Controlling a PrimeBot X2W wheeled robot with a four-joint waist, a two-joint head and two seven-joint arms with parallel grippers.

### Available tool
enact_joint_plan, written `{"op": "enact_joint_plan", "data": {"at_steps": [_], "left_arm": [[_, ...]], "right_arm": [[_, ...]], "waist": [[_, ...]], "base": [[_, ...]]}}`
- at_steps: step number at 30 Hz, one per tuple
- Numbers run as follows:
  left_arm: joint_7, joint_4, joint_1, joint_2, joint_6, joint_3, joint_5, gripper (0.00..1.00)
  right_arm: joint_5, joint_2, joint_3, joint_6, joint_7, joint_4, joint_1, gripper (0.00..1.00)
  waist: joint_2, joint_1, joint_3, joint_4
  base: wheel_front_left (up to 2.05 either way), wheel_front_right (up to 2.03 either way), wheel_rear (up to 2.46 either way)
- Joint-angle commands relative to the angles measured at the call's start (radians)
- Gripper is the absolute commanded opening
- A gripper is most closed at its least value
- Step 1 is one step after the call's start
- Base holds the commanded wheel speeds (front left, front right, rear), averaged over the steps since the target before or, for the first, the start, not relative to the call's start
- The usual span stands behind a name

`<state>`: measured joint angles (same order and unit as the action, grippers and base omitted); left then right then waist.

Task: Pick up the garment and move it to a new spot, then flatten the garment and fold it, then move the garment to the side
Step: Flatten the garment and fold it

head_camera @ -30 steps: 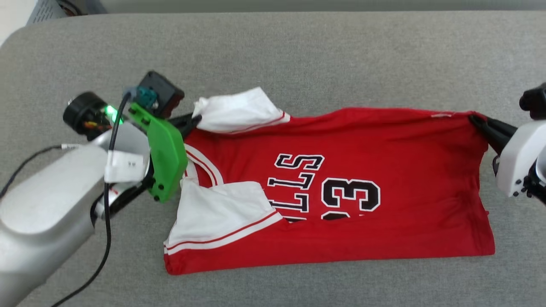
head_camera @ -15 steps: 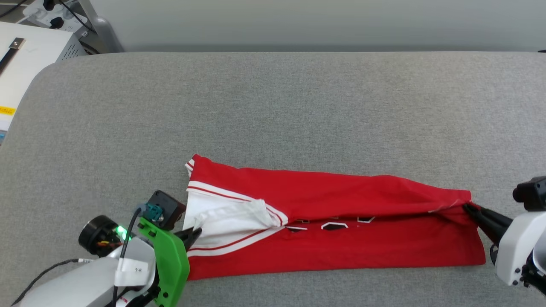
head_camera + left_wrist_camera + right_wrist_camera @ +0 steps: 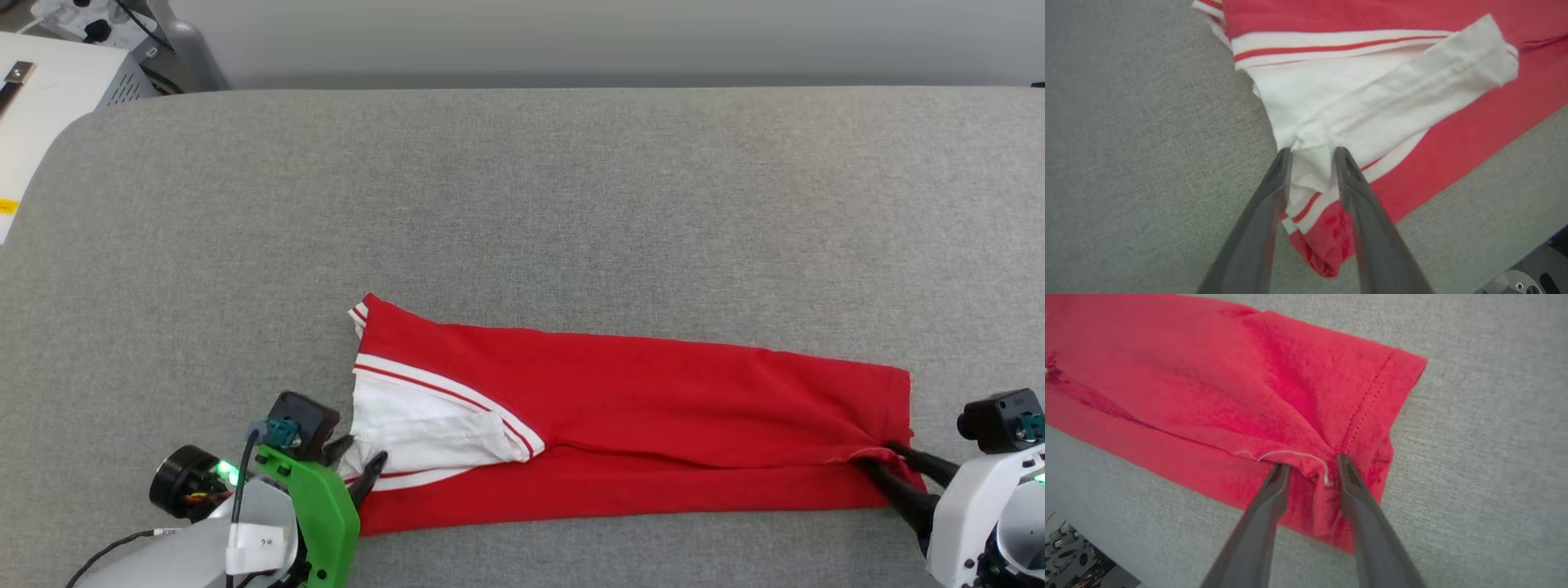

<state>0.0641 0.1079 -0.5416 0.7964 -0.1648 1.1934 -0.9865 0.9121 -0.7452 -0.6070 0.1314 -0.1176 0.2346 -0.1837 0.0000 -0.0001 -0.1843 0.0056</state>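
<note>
The garment (image 3: pixel 653 425) lies on the grey surface as a long red strip, folded lengthwise. Its lettering is hidden, and a white sleeve (image 3: pixel 424 420) with red-striped trim sits on top at the left end. My left gripper (image 3: pixel 359 459) is at that sleeve's near corner, its fingers slightly apart with white fabric (image 3: pixel 1372 102) between them (image 3: pixel 1312 153). My right gripper (image 3: pixel 880 464) is at the right hem corner. It is open too, with bunched red cloth (image 3: pixel 1229 388) and a loose white thread between its fingertips (image 3: pixel 1310 462).
The grey padded table (image 3: pixel 522 204) stretches far behind the garment. A white box (image 3: pixel 49 90) with cables stands beyond its far left corner. The table's near edge runs just below the garment, with dark robot parts (image 3: pixel 1527 269) beyond it.
Both grippers carried the garment's far edge over to the near edge, covering the lettering. Their fingers, shut on the cloth before, now stand apart. The head camera shifted too.
</note>
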Motion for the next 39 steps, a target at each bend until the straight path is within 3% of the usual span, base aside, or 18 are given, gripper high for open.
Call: {"op": "enact_joint_plan", "data": {"at_steps": [1,5,12,21,28,35,39], "left_arm": [[-0.024,0.006,0.026,-0.004,-0.014,-0.008,0.003,1.00],[-0.119,-0.003,0.053,0.008,-0.072,-0.033,0.034,1.00],[-0.292,-0.038,0.095,0.004,-0.254,-0.122,0.091,1.00],[-0.325,-0.090,0.160,-0.092,-0.402,-0.315,0.244,1.00],[-0.326,-0.132,0.273,-0.191,-0.429,-0.509,0.397,1.00],[-0.326,-0.163,0.387,-0.297,-0.423,-0.669,0.560,1.00],[-0.326,-0.184,0.437,-0.361,-0.395,-0.737,0.628,1.00]], "right_arm": [[0.015,-0.008,0.009,-0.001,0.007,-0.016,0.008,1.00],[0.071,-0.042,0.055,-0.001,0.017,-0.081,0.014,1.00],[0.231,-0.110,0.171,-0.001,-0.053,-0.166,0.046,1.00],[0.335,-0.163,0.220,-0.001,-0.238,-0.098,0.071,1.00],[0.284,-0.106,0.178,-0.001,-0.280,-0.033,0.032,1.00],[0.259,-0.027,0.116,-0.001,-0.313,0.048,-0.016,1.00],[0.266,0.011,0.084,-0.001,-0.317,0.068,-0.040,1.00]], "waist": [[0.0000,0.0001,0.016,-0.002],[0.0000,0.0001,0.049,-0.001],[0.0000,0.0001,0.067,0.016],[0.0000,0.0001,0.026,0.054],[0.0000,0.0001,-0.007,0.076],[0.0000,0.0001,-0.027,0.090],[0.0000,0.0001,-0.036,0.096]], "base": [[0.00,0.00,0.00],[0.00,0.00,0.00],[0.00,0.00,0.00],[0.00,0.00,0.00],[0.00,0.00,0.00],[0.00,0.00,0.00],[0.00,0.00,0.00]]}}
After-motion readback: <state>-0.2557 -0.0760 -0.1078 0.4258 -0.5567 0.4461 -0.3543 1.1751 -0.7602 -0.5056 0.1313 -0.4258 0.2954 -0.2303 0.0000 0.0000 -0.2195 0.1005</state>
